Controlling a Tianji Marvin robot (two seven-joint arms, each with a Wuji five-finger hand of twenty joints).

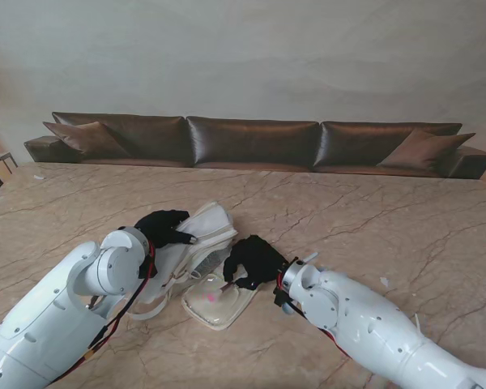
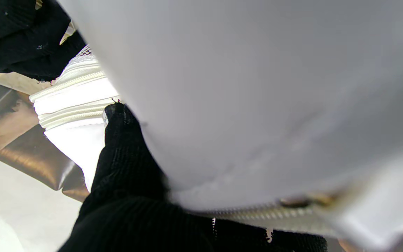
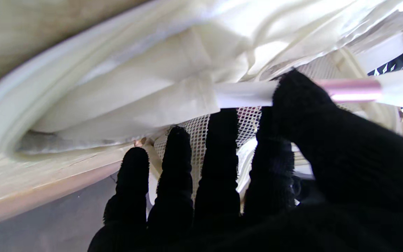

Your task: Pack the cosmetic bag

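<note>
Bag sits on the tabletop near me, between the two hands, white with zippers and lying open. Left hand in a black glove is clamped on the bag's upper rim, thumb pressed against the white fabric. Right hand is pinching a thin white stick with a pink band between thumb and index, other fingers spread over the mesh lining. It's right over the clear flap lying nearest me. Brown sofa runs along the far edge.
</note>
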